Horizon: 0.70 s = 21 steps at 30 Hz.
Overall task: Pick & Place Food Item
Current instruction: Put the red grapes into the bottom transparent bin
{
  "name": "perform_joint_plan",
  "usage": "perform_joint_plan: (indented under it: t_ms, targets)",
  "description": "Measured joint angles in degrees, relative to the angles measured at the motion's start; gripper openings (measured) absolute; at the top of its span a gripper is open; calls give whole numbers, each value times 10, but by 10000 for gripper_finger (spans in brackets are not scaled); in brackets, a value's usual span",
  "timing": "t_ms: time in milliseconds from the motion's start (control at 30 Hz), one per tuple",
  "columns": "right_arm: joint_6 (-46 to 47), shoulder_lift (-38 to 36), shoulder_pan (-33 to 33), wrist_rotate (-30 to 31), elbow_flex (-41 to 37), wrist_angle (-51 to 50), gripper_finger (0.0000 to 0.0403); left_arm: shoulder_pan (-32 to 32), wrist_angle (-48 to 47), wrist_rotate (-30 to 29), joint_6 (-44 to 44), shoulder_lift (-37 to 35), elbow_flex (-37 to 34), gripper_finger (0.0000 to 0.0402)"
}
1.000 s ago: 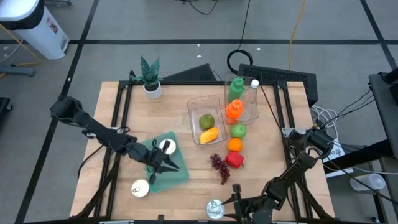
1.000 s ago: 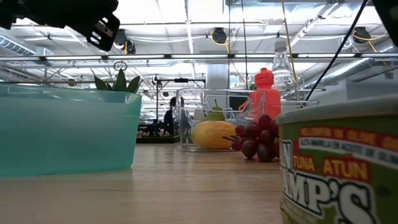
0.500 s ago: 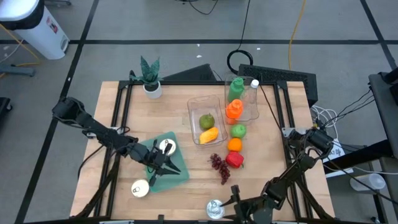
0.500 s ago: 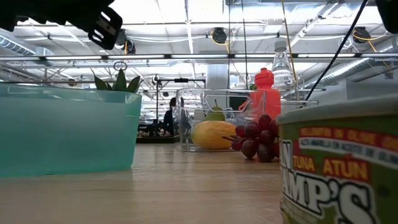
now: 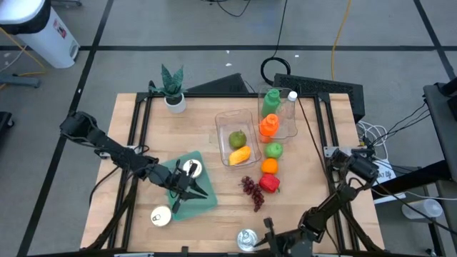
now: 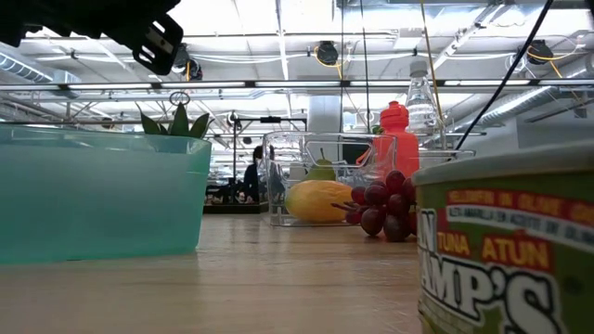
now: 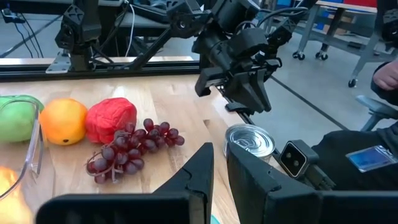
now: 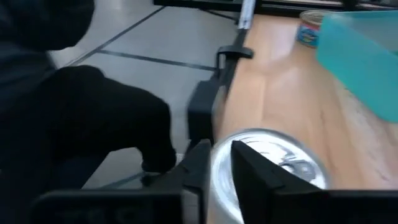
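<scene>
Above the teal bin [image 5: 194,187], left gripper [image 5: 191,187], jaws shut.

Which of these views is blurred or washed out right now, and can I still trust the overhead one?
Right wrist view: smeared, the silver can past the right gripper is soft. Low view: bright ceiling lights glare at the top, and the tuna can looms out of focus. Left wrist view: crisp on the grapes. High view: evenly lit and sharp, usable.
</scene>
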Motion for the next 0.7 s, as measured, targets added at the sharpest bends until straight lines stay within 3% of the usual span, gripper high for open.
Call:
perform_joint_plan:
  t_ms: [167, 400, 700]
  targets:
    - [-16, 0, 12, -2, 0, 0, 18, 0, 0, 0, 7, 0, 0, 51]
    - [-6, -6, 17, -1, 0, -15, 13, 0, -10, 1, -13, 0, 0, 51]
    - [100, -104, 27, 88, 0, -239, 16, 0, -36, 26, -5, -3, 0, 51]
